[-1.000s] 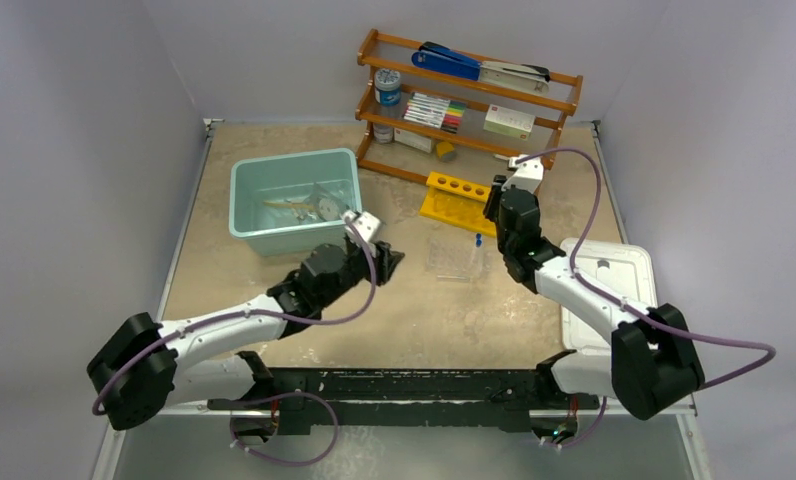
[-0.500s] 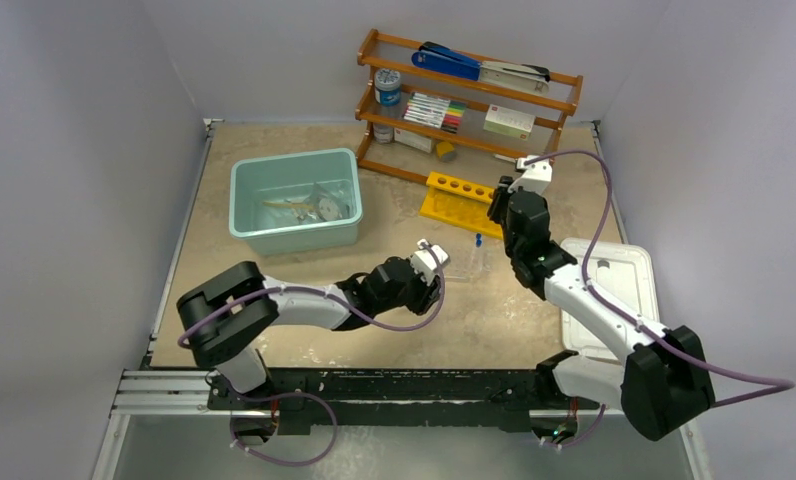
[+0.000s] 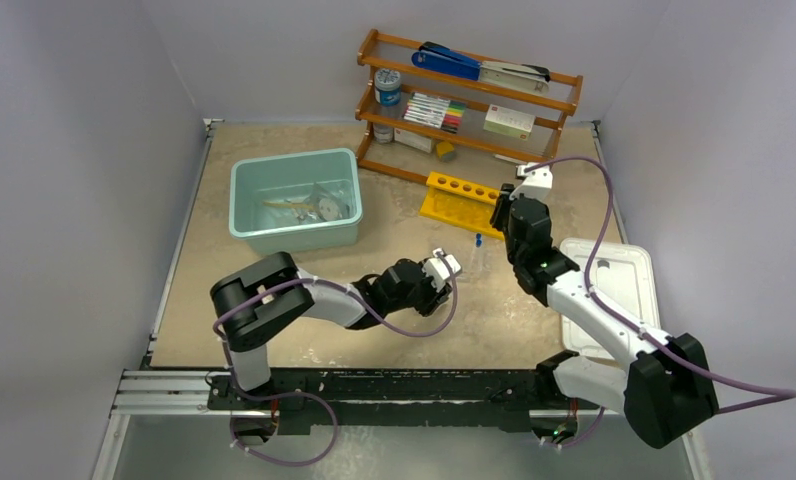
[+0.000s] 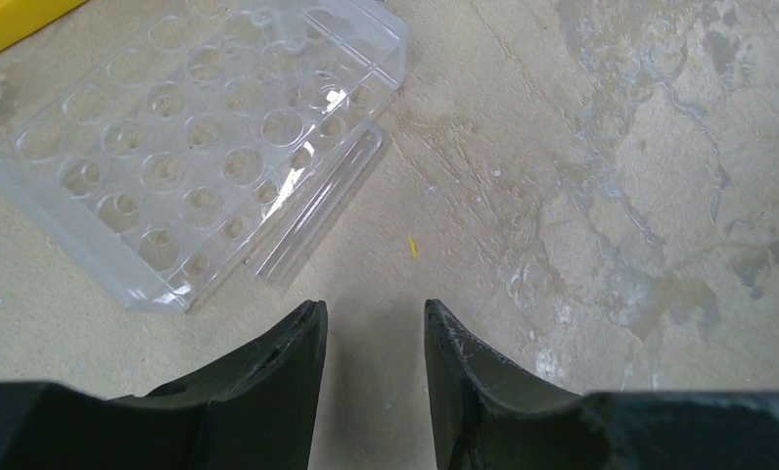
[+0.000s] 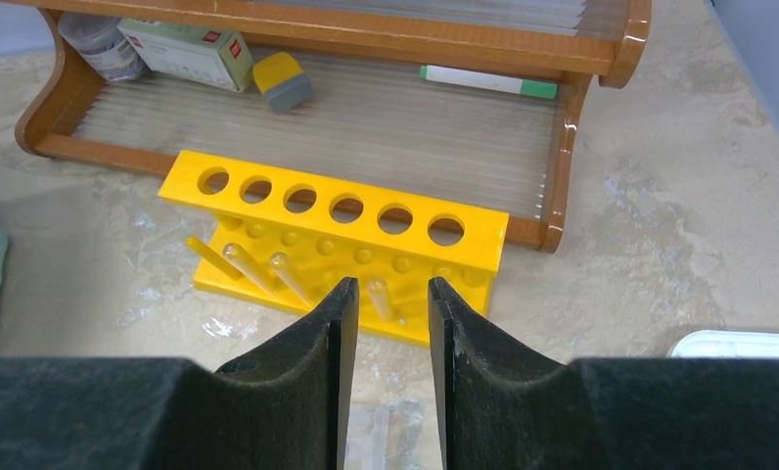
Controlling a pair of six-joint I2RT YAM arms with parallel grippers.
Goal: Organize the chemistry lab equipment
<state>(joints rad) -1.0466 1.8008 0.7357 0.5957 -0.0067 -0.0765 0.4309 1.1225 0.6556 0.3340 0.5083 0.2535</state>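
Note:
The yellow test-tube rack (image 5: 332, 211) stands in front of the wooden shelf, six holes on top, several pegs standing on its base. My right gripper (image 5: 390, 284) hovers open just before it, one peg showing past the fingertips and nothing between them. It sits over the rack's right end (image 3: 459, 198) in the top view. A clear well plate (image 4: 200, 147) lies on the table with a loose clear tube (image 4: 317, 211) along its edge. My left gripper (image 4: 374, 308) is open and empty, low over bare table just right of that tube. A bagged round item and a tan stick lie in the teal bin (image 3: 249, 215).
The wooden shelf (image 3: 564, 100) at the back holds markers, a blue stapler and small boxes. A white lid (image 3: 629, 285) lies at the right beside the right arm. A tiny blue piece (image 3: 478, 240) sits near the rack.
The left arm swung from beside the teal bin rightward to the table's middle, next to the well plate. The right gripper shifted slightly at the rack. Both jaws kept their width.

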